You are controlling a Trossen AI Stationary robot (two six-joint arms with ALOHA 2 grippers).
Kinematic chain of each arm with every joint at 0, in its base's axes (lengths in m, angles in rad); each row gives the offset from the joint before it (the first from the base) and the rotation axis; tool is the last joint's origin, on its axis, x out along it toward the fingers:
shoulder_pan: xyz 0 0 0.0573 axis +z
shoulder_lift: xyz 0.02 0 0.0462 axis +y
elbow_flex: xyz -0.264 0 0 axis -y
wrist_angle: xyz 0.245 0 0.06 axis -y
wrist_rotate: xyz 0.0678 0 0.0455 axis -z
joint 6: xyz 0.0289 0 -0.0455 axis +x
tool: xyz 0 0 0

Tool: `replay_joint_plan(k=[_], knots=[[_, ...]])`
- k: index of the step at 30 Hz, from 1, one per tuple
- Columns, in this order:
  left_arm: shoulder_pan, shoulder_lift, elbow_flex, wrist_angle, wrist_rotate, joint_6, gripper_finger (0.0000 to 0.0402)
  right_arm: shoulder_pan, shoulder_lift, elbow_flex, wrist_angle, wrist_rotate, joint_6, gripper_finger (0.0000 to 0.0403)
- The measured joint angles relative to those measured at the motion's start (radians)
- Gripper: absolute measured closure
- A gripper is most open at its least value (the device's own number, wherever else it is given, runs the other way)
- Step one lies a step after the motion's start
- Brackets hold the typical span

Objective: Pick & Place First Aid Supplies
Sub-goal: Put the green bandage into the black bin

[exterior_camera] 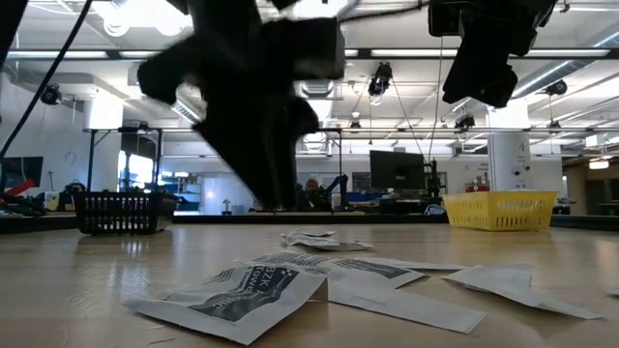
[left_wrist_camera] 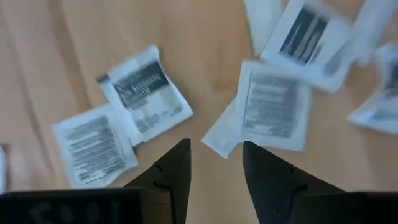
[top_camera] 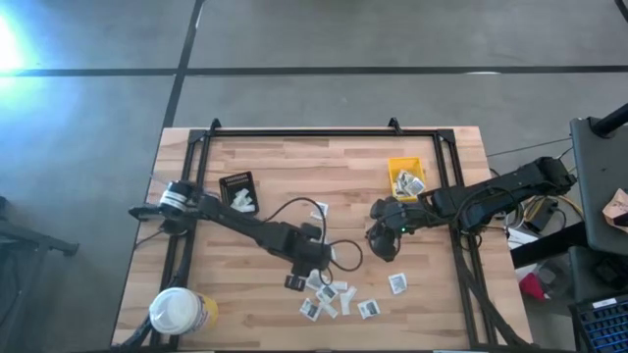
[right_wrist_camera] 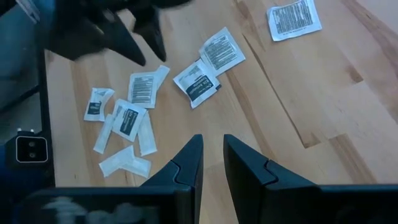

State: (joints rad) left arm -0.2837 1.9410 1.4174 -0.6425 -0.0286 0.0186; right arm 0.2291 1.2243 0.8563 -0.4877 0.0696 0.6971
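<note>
White packets [top_camera: 329, 294] lie scattered on the wooden table [top_camera: 294, 167] near its front edge, a few more sitting in the yellow bin [top_camera: 405, 178]. Left gripper [left_wrist_camera: 214, 163] hovers over the pile, fingers apart, empty. Right gripper [right_wrist_camera: 211, 155] hangs nearby, fingers slightly parted, holding nothing.

Both arms are dark, near black, built of slim jointed links; the left arm [top_camera: 250, 227] carries a pale silver-white collar ringed in black at its far end from the hand, and a thin black cable loops loose just behind the left hand [left_wrist_camera: 214, 180]; its two fingers are matte black, tapering wedges; the right hand [right_wrist_camera: 211, 165] has the same black angular fingers; a small green light shows on the right arm [top_camera: 471, 201] just behind that hand.
</note>
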Motion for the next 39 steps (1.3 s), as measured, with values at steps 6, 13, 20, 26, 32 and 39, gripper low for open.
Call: replay_joint_plan(k=[6,13,20,26,32,39], knots=[[0.001,0.054,0.003,0.01,0.002,0.05,0.0264,0.002,0.0,0.0,0.0,0.0,0.001,0.0342],[0.005,0.078,0.002,0.032,0.002,0.062,0.0264,0.004,0.0,0.0,0.0,0.0,0.003,0.0342],[0.015,0.079,0.002,0.043,0.002,0.067,0.0264,0.004,0.0,0.0,0.0,0.0,0.002,0.0342],[0.02,0.076,-0.025,0.057,0.01,0.06,0.0264,0.004,0.0,0.0,0.0,0.0,0.002,0.0342],[0.02,0.061,-0.023,0.036,0.009,0.058,0.0272,0.004,0.0,0.0,0.0,0.0,0.002,0.0342],[0.023,0.027,-0.015,0.04,0.004,0.058,0.0284,0.005,0.0,0.0,-0.002,0.001,0.0,0.0342]])
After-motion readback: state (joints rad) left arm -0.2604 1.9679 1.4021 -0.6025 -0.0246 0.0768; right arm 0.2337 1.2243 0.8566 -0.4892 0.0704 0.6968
